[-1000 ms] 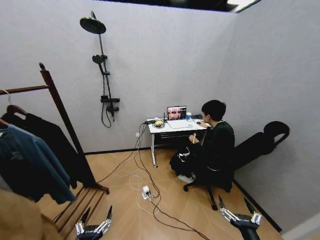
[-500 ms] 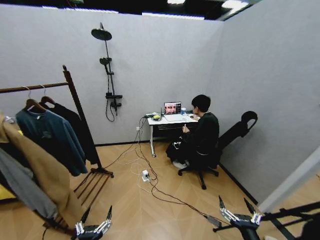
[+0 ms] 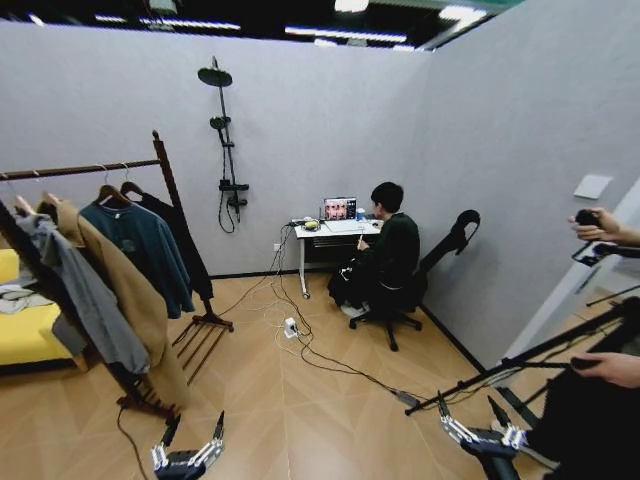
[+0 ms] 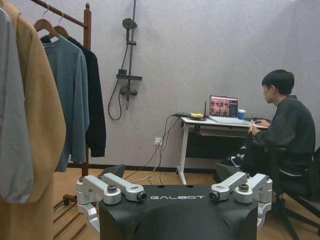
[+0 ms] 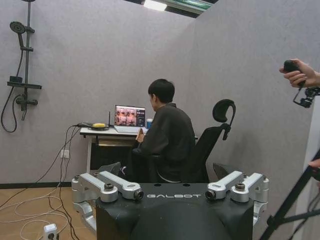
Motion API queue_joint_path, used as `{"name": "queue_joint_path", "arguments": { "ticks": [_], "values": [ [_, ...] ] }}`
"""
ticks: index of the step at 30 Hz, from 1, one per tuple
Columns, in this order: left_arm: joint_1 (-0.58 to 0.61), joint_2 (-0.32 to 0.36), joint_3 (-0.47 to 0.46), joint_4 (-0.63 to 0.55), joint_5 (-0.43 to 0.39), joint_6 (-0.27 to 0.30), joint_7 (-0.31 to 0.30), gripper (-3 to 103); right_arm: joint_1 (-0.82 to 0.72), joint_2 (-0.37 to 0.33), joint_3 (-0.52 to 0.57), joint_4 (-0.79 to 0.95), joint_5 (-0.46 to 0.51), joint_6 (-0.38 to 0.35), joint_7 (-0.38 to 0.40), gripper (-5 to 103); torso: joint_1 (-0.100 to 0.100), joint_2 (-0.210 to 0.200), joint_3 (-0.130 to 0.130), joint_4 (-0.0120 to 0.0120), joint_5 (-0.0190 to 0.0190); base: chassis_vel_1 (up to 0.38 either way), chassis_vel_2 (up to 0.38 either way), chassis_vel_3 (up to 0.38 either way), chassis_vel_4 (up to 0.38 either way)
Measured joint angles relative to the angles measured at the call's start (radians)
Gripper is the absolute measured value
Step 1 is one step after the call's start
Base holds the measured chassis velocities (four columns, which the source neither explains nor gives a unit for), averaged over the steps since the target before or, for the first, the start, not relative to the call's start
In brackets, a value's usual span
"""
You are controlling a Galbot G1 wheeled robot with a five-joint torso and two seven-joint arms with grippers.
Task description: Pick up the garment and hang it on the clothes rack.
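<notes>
The garment (image 3: 185,245), a grey one, lies on the yellow sofa to the left of the clothes rack (image 3: 160,160), well ahead of the left gripper (image 3: 190,440) and off to its left. That gripper sits low over the wooden floor (image 3: 300,410), fingers spread wide and holding nothing. The right gripper (image 3: 480,425) is likewise low, wide apart and empty, well away from the rack.
</notes>
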State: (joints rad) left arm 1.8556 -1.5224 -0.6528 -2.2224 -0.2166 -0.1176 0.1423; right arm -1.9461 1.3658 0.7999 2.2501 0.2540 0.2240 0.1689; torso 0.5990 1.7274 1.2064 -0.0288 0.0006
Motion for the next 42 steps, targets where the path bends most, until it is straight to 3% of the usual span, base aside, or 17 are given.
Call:
{"name": "queue_joint_path", "arguments": {
  "ticks": [2,5,9,13,18,42],
  "values": [
    [0.0,0.0,0.0,0.0,0.0,0.0,0.0,100,0.0,0.0,0.0,0.0,0.0,0.0,0.0,100,0.0,0.0,0.0,0.0001,-0.0018,0.348,-0.359,-0.352,0.378],
    [0.0,0.0,0.0,0.0,0.0,0.0,0.001,100,0.0,0.0,0.0,0.0,0.0,0.0,0.0,100,0.0,0.0,0.0,0.0,-0.0002,0.337,-0.336,-0.331,0.337],
    [0.0,0.0,-0.001,0.0,0.0,0.0,0.0,100,0.0,0.0,0.0,0.0,0.0,0.0,0.0,100,-0.001,0.001,0.0,0.0005,-0.0012,0.205,-0.239,-0.234,0.249],
    [0.0,0.0,0.0,0.0,0.0,0.0,0.0,100,0.0,0.0,0.0,0.0,0.0,0.0,0.0,100,-0.001,0.0,0.0,-0.0005,-0.0003,0.0,-0.024,-0.131,0.047],
    [0.0,0.0,0.0,0.0,0.0,0.0,0.0,100,0.0,0.0,0.0,0.0,0.0,0.0,0.0,100,0.001,-0.001,0.0,0.0004,-0.0006,-0.041,0.009,0.074,-0.017],
    [0.0,0.0,0.0,0.0,0.0,0.0,0.0,100,0.0,0.0,0.0,0.0,0.0,0.0,0.0,100,0.0,0.0,0.0,0.0002,-0.0006,0.001,0.019,0.018,0.0]
  ]
}}
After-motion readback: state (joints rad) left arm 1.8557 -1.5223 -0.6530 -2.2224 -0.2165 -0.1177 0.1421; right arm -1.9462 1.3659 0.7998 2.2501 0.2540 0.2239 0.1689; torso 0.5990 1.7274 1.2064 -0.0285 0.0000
